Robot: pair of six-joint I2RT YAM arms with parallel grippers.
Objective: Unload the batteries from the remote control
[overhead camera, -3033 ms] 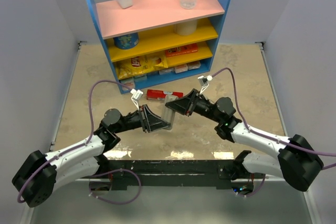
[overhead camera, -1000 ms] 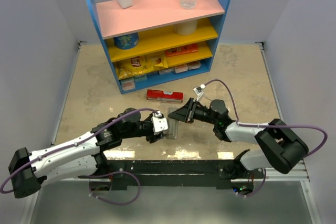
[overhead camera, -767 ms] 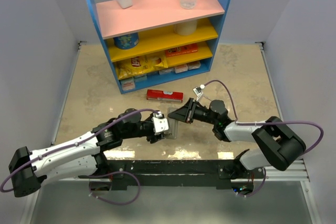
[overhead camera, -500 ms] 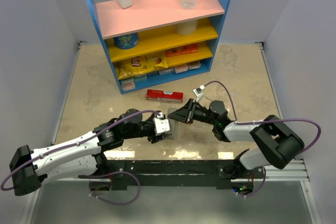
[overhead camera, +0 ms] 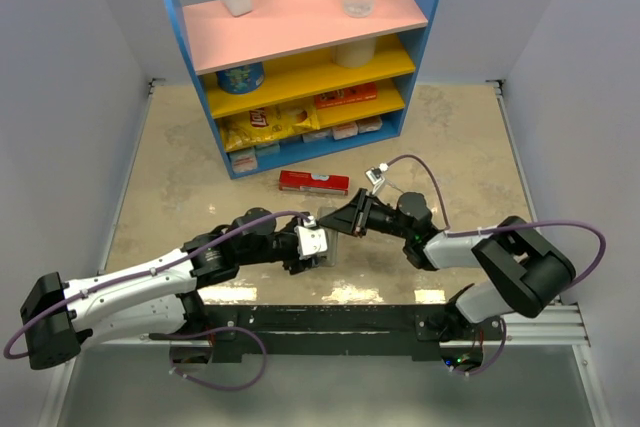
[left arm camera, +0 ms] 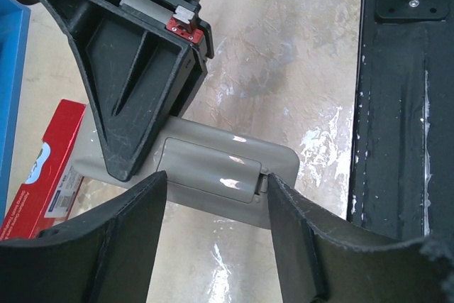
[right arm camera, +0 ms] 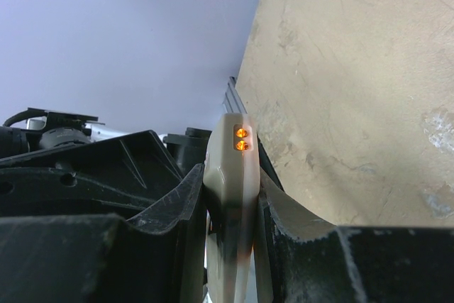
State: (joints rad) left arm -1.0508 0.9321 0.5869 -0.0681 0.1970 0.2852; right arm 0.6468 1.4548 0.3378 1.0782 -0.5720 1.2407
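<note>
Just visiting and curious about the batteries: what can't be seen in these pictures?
The batteries: in no view; the remote control has its back panel apparently shut, left wrist view.
Its other face: turned away; the right wrist view shows only a narrow edge between the right fingers.
Top view: both arms' fingers cover much of the remote.
The red box: print blurred, partly behind a left finger.

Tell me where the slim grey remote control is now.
In the top view, the slim grey remote control is mid-table, just below the flat red box, clamped in the right gripper, with the open left gripper straddling it.
</note>
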